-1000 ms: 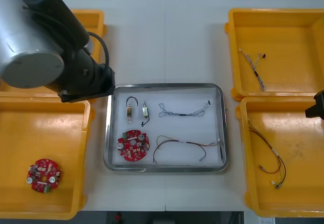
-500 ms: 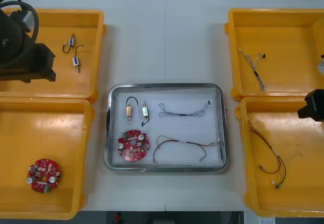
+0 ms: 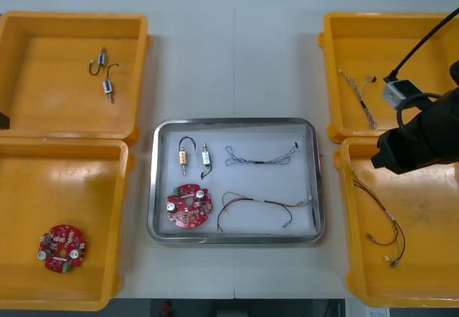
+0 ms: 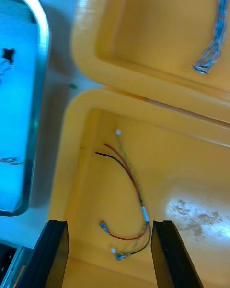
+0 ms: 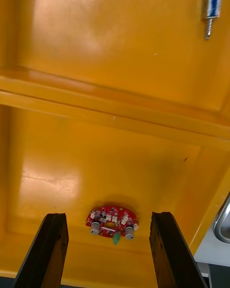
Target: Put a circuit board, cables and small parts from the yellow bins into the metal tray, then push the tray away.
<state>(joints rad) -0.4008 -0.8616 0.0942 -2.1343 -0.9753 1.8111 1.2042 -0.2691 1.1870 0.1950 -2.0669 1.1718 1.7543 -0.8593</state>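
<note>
Metal tray (image 3: 234,239): lies flat in the middle of the table (image 3: 237,51), between the yellow bins (image 3: 325,73); white inside, with a shiny rim.
Contents: a round red circuit board (image 3: 188,206) in the tray's near-left corner; two small metal parts (image 3: 183,156) just behind the board; a blue and white cable (image 3: 259,156) along the far right; a red and yellow cable (image 3: 262,206) along the near right. All lie loose.
Stage: loading looks complete; the push away is not yet done.
Handling: probably stiff, fairly light and slick on the table; a hard shove may make the loose pieces slide.
Contact: best low on the tray's near rim, at its middle, so the tray does not swivel.
Right gripper (image 4: 110,230): fingers spread wide and empty, over the near bin (image 3: 343,209) to the tray's right, above a loose cable (image 4: 132,177).
Left gripper (image 5: 109,216): fingers apart and empty, over the bins to the tray's left, above a spare board (image 3: 62,248).
</note>
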